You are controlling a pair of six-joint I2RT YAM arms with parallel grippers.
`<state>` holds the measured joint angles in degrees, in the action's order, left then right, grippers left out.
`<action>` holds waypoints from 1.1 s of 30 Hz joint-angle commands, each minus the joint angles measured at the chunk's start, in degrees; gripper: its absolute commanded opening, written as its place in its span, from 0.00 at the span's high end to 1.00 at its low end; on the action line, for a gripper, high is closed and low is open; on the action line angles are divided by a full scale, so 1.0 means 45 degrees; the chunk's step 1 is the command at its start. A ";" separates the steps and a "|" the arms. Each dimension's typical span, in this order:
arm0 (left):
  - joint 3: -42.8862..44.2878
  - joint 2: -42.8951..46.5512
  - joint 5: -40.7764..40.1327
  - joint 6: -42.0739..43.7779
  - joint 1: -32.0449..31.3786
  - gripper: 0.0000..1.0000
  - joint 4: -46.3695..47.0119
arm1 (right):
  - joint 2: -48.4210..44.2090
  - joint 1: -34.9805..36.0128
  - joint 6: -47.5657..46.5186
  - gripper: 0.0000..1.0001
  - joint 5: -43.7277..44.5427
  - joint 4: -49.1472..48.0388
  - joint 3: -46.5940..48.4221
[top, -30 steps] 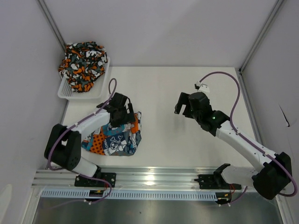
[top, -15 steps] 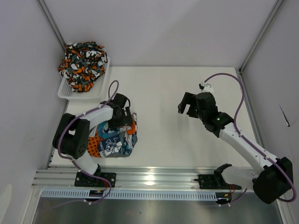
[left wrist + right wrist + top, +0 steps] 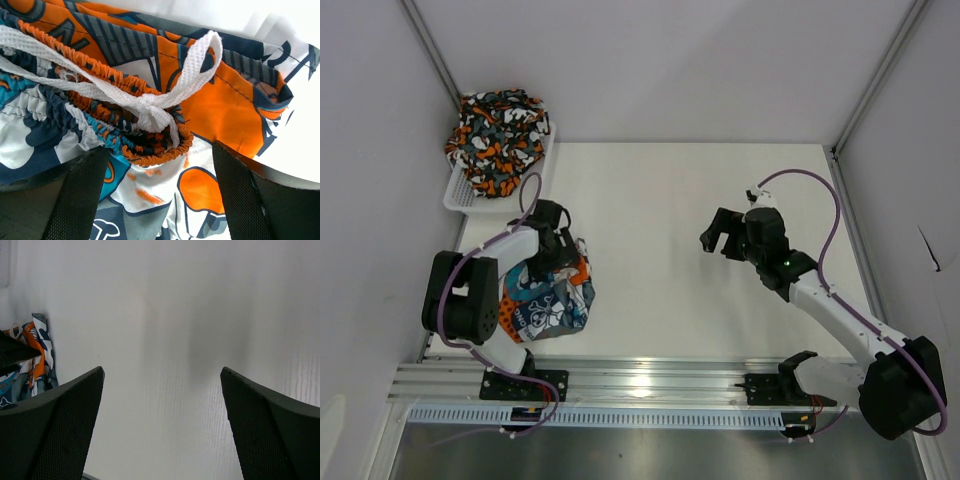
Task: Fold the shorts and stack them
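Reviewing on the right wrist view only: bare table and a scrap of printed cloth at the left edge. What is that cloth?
Observer: The patchwork shorts, bunched up at the near left side of the table.
Operator: Does the left arm have them?
Observer: Not clamped; the left gripper has its jaws open astride the elastic waistband and white drawstring.
Operator: And the other pair?
Observer: The camouflage shorts lie heaped in the white basket at the far left corner.

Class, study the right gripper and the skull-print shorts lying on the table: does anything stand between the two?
Nothing visible does. Only bare white table lies between the right gripper and the skull-print shorts. The left gripper sits over the shorts themselves, jaws open around the waistband, not in that gap.
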<state>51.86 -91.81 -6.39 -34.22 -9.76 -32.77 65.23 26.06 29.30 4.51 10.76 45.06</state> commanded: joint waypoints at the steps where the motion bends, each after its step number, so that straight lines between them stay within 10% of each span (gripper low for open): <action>1: -0.0430 -0.0301 -0.1038 0.0300 0.0410 0.13 -0.0820 | -0.0667 -0.0069 -0.0163 0.01 -0.0281 -0.1024 -0.0383; 16: -0.0587 0.3949 -0.1842 -0.0717 0.1290 0.08 -0.1777 | -0.1019 -0.0050 -0.0143 0.00 0.0343 -0.2681 -0.1770; 33: 0.6343 0.5326 -0.0164 -0.1085 0.3453 0.01 -0.2232 | -0.2542 0.0399 -0.1021 0.01 0.1301 -0.5673 -0.4582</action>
<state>75.18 -65.45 -10.13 -37.30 2.20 -46.65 55.79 27.16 27.20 7.62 -8.73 25.30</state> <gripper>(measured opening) 0.990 0.993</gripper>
